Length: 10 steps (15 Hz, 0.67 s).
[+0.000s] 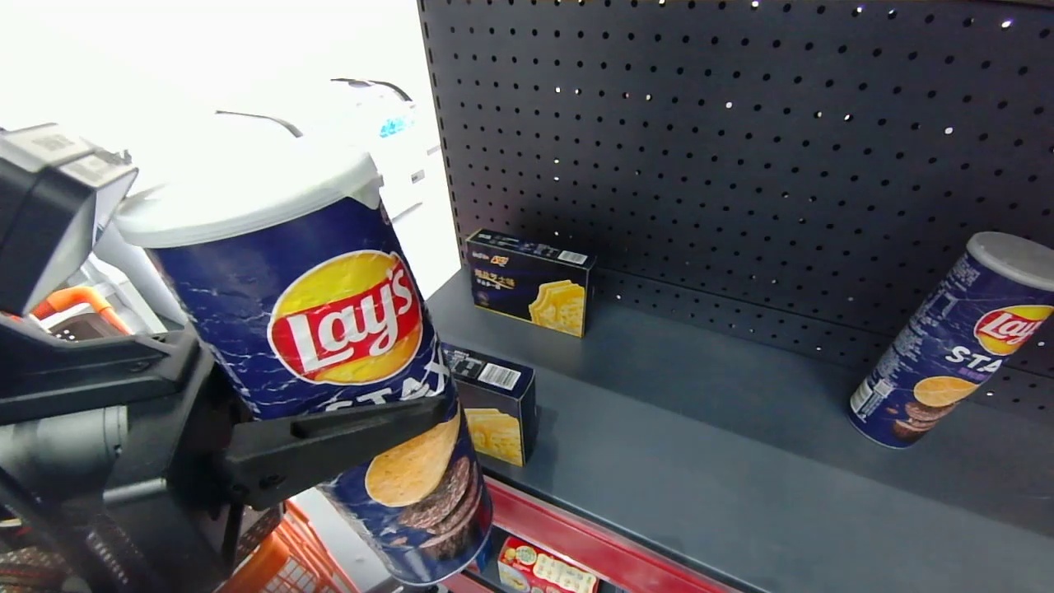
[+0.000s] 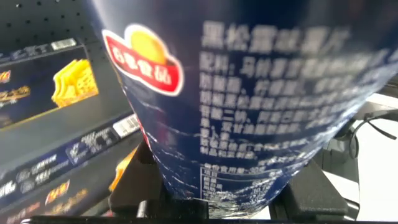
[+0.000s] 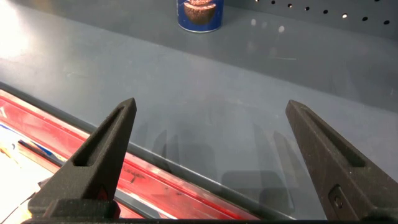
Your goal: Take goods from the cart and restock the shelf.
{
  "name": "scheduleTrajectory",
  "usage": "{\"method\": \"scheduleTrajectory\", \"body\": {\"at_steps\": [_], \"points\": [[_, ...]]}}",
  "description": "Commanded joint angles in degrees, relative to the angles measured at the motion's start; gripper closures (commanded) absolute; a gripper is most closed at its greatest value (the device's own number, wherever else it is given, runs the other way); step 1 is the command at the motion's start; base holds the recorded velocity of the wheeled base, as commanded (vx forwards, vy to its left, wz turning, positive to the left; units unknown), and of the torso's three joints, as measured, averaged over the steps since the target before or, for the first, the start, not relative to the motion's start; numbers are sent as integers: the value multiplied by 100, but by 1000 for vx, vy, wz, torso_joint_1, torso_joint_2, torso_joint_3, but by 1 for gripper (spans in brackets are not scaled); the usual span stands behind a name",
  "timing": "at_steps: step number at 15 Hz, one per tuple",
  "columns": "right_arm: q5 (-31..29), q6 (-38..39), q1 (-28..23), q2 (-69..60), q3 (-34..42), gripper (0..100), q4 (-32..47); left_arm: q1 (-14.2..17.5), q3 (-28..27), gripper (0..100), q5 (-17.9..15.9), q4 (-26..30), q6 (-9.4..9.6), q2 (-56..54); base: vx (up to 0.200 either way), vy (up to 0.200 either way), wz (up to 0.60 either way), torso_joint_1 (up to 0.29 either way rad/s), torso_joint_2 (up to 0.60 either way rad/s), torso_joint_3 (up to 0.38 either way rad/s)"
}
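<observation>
Head view, near first: left jaws clamped on the chip can point(image 1: 321, 354) at mid-body, one dark finger point(image 1: 354, 432) crossing its front below the logo, white lid up, can roughly upright with a slight lean. Left wrist view has the same chip can point(image 2: 249, 106), back label toward the camera. Below these jaws, the orange cart point(image 1: 276, 564). Just beyond the held can, near box point(image 1: 494, 403) at the shelf's front edge. Farther back, second box point(image 1: 531, 284) close to the pegboard point(image 1: 741, 123). Step in hand, my read: carry the can over the red front rail point(image 1: 593, 539) and stand it on the shelf point(image 1: 700, 461). To do it well: lift the base clear of rail and near box, swing away from the boxes to bare deck, lower until the base sits flat, only then let go. Smooth tube in a side grip, likely to pivot if bumped. Right jaws wide apart, holding nothing, over the shelf point(image 3: 205, 106) just inside the front rail point(image 3: 155, 177); keep the arms from crossing. Well beyond the right jaws, another can point(image 3: 199, 14) is on the shelf by the pegboard. That can point(image 1: 955, 346) looks tilted in head view; real lean or lens, cannot tell. Deck flat matte grey, pegboard dark and perforated, bright washed-out room past the shelf end.
</observation>
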Motion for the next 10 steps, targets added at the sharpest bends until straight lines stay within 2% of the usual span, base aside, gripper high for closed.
{"method": "scheduleTrajectory", "body": {"at_steps": [1,10], "points": [[6,-1,0,0,-9,0,0,-84,-76,100,-2,-1,0,153,0,0,0,0,0,0],[6,-10,0,0,0,0,-9,-120,-155,100,-2,-18,8,232,0,0,0,0,0,0]]}}
